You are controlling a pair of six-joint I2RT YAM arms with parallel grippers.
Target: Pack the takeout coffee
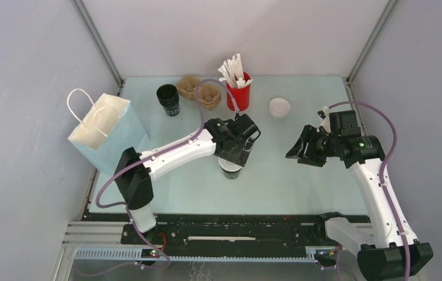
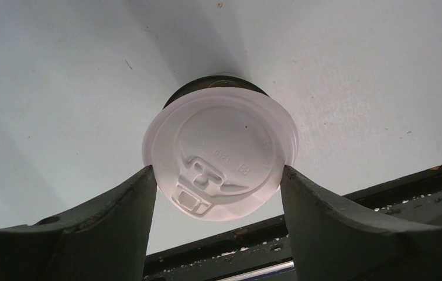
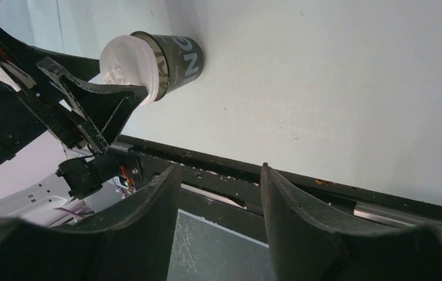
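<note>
Item: the takeout coffee (image 1: 230, 170), a small dark paper cup with a round white plastic lid, stood upright near the middle of the table, directly under the left gripper (image 2: 218, 178)
Left jaws: set fairly wide, one finger on each side of the lid and appearing to press its rim; cup base was on the table
Right jaws: the right gripper (image 3: 221, 175) hung well apart to the right, parted, with nothing between the fingers
Handling, judged: light and thin-walled, likely to crush under a hard squeeze; the smooth lid was likely slippery and could pop off; contents unknown, so tilting risked a spill
Hold point, judged: the lid rim was the stiffest part; a grip on the wall just beneath it would be safer
Surface: pale blue-green tabletop (image 1: 300, 187), flat, smooth and lightly scuffed
Room: plain grey panels on three sides; a light blue paper bag with white handles (image 1: 104, 132) stood open at the left, well apart from the cup
Route, judged: nothing stood between the cup and the bag
</note>
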